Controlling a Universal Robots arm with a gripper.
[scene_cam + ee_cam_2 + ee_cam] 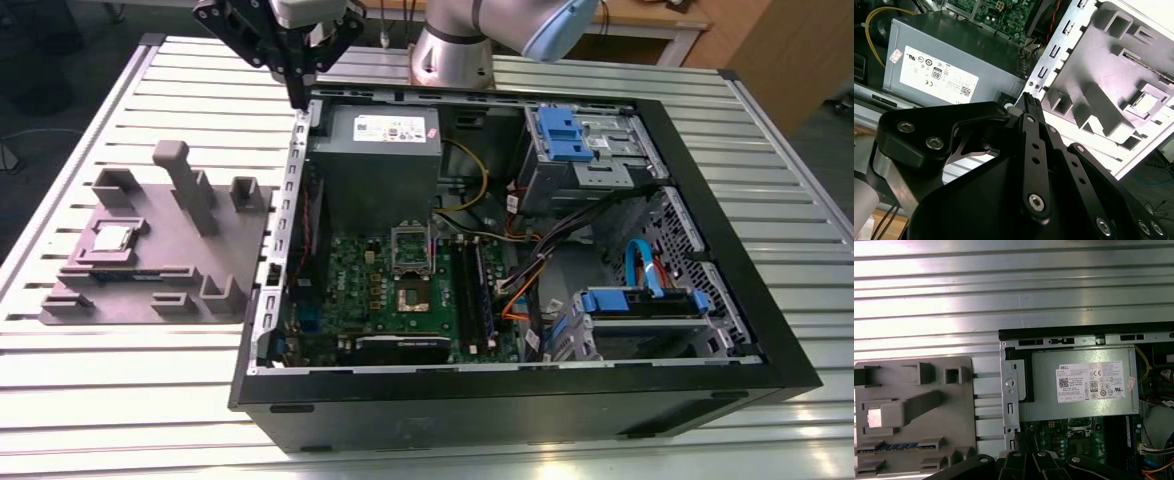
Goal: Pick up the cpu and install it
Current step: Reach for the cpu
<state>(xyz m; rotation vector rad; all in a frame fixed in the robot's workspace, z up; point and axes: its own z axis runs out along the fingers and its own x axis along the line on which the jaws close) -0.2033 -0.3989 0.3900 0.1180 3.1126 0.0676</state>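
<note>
Over a corner of the case, the hand hangs clenched and empty, well apart from the cpu lying flat in the grey fixture on the worktop; picking it cleanly likely calls for a level grip on its edges.

I see a matte black gripper, its linkage bars pinned with silver socket-head screws. Behind the gripper sits a silver cylindrical collar. Beyond the gripper, the arm is silver-grey tube with a pale blue joint cap.
</note>
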